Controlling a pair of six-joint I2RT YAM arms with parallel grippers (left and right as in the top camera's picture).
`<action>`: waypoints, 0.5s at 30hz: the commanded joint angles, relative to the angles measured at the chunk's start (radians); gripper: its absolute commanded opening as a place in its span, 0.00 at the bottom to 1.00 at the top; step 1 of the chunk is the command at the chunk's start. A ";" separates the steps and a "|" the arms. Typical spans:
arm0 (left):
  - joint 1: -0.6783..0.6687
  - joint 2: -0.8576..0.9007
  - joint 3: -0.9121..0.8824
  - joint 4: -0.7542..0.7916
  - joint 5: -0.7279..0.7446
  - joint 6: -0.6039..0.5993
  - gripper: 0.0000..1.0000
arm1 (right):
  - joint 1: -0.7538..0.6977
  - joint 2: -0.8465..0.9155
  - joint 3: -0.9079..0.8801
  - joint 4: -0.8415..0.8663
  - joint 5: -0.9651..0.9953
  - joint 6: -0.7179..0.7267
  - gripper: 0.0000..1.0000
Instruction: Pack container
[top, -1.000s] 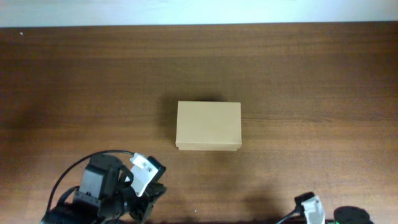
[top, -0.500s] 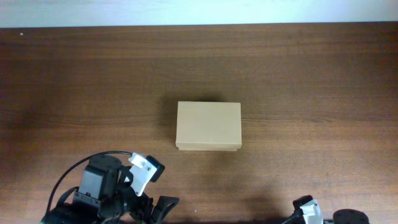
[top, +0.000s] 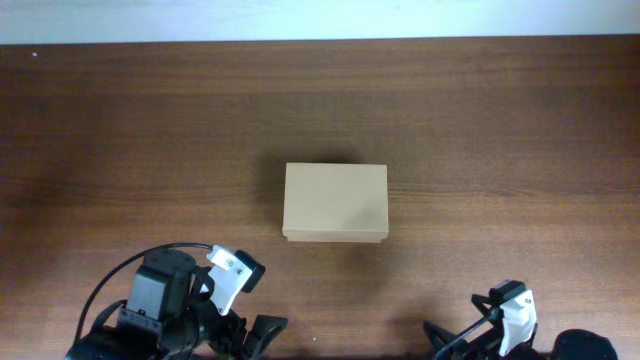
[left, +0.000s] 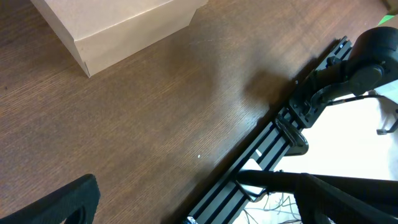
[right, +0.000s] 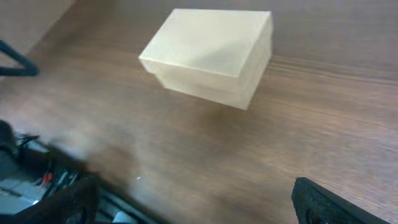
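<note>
The container (top: 335, 203) is a tan cardboard box with its flap lid down, standing mid-table. It fills the upper left of the left wrist view (left: 118, 25) and sits upper centre in the right wrist view (right: 208, 53). My left gripper (top: 250, 338) is at the front edge, left of and nearer than the box, open with nothing between its fingers (left: 68, 202). My right gripper (top: 455, 343) is at the front right edge, open and empty too, with one finger (right: 329, 202) showing at the lower right. Both grippers are well apart from the box.
Brown wooden table (top: 500, 130) with a pale wall strip (top: 320, 18) along the back. A black rail (left: 261, 155) runs along the table's front edge, with cables below it. The right arm's base (left: 354, 62) shows beside that rail.
Both grippers have gone from nearly shut to wide open. The right arm has come further into the overhead view. The box has not moved.
</note>
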 joint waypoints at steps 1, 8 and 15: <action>0.001 -0.009 -0.006 0.003 0.014 -0.010 1.00 | 0.005 -0.006 -0.002 -0.018 -0.012 0.055 0.99; 0.056 -0.127 -0.006 0.002 0.014 -0.010 1.00 | 0.005 -0.006 -0.002 -0.020 -0.029 0.066 0.99; 0.224 -0.300 -0.018 0.051 -0.051 -0.007 1.00 | 0.005 -0.006 -0.002 -0.020 -0.029 0.066 0.99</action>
